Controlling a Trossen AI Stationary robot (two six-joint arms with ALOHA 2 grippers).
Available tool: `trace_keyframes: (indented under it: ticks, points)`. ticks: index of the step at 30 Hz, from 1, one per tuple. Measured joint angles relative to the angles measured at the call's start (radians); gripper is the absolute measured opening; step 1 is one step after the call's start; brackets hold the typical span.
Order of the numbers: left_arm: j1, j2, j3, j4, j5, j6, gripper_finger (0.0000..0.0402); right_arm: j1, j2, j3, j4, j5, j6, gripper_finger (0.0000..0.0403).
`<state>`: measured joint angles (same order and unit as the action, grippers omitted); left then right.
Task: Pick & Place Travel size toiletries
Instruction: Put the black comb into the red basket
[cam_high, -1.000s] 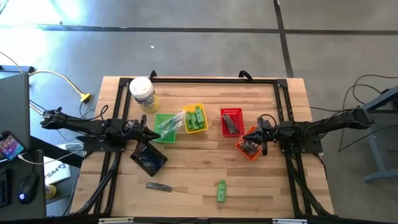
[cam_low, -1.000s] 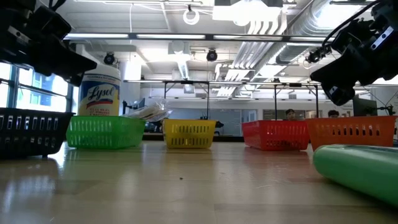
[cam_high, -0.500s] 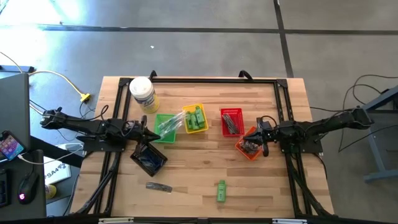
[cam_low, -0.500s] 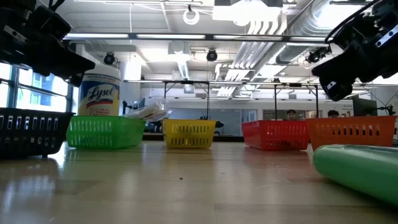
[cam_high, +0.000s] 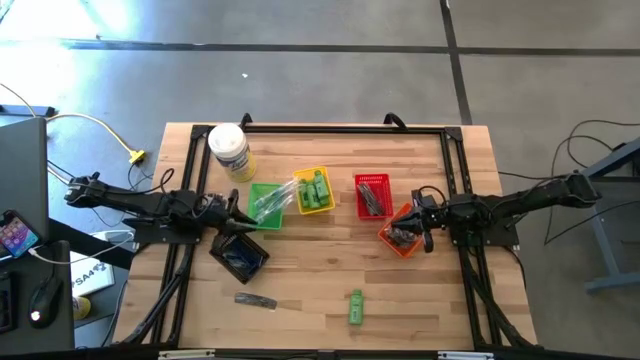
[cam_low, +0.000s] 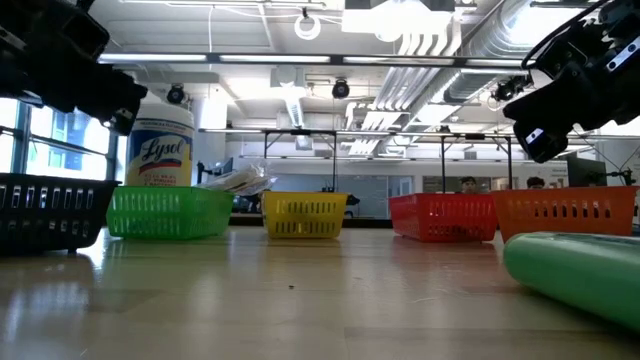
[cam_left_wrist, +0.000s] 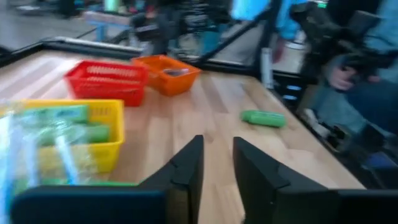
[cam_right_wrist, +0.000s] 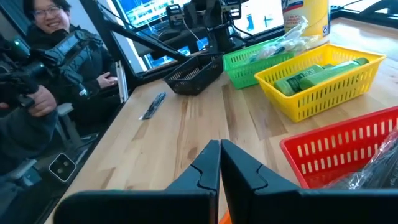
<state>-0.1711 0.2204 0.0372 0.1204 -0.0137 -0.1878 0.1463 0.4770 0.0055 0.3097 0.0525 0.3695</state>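
A green tube (cam_high: 355, 307) lies on its side on the bare wood near the front edge; it looms at the right of the low view (cam_low: 580, 275). A slim black stick (cam_high: 255, 300) lies left of it. More green tubes fill the yellow basket (cam_high: 313, 192) (cam_right_wrist: 317, 74), and clear-wrapped sticks poke out of the green basket (cam_high: 265, 205). My left gripper (cam_high: 236, 212) (cam_left_wrist: 217, 163) hovers open by the green and black baskets, holding nothing. My right gripper (cam_high: 421, 222) (cam_right_wrist: 219, 155) hovers shut and bare over the orange basket (cam_high: 400, 236).
A red basket (cam_high: 372, 195) stands between the yellow and orange ones, and a black basket (cam_high: 240, 253) sits below my left gripper. A large white jar (cam_high: 230, 150) stands at the far left. Black frame rails (cam_high: 340, 128) run round the table. A seated person (cam_right_wrist: 43, 62) is beyond the table.
My left hand has shifted a little, turned slightly and begun to open; my right hand has hardly moved. Nothing on the table has moved.
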Motion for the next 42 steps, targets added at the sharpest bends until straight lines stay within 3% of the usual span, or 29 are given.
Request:
trace_keyframes:
  ticks: [4, 9, 14, 19, 25, 33, 36, 42]
  points:
    - [-0.004, 0.000, 0.000, 0.050, 0.137, 0.090, 0.0109, 0.000, 0.000, 0.000, -0.011, -0.003, -0.006, 0.0004]
    - [-0.038, 0.002, 0.040, 0.025, 0.126, 0.102, 0.0113, 0.000, 0.014, 0.000, 0.000, 0.011, -0.030, 0.0004]
    - [-0.127, 0.113, 0.133, -0.001, 0.102, 0.127, 0.0105, 0.000, 0.019, 0.000, 0.010, 0.047, -0.027, 0.0004]
    - [-0.254, 0.330, 0.286, -0.130, -0.046, 0.089, 0.0094, 0.000, 0.019, 0.000, 0.010, 0.045, -0.023, 0.0003]
    - [-0.414, 0.674, 0.505, -0.323, -0.170, -0.091, 0.0094, 0.000, 0.019, 0.000, -0.010, 0.020, -0.008, 0.0003]
    - [-0.568, 1.152, 0.811, -0.516, -0.174, -0.309, 0.0094, 0.000, 0.020, 0.000, -0.021, -0.007, -0.023, 0.0003]
    - [-0.571, 1.304, 0.925, -0.610, -0.112, -0.358, 0.0100, 0.000, 0.019, 0.000, -0.025, -0.013, -0.026, 0.0003]
    - [-0.569, 1.500, 1.104, -0.643, -0.009, -0.368, 0.0172, 0.000, 0.020, 0.000, -0.025, -0.036, -0.034, 0.0003]
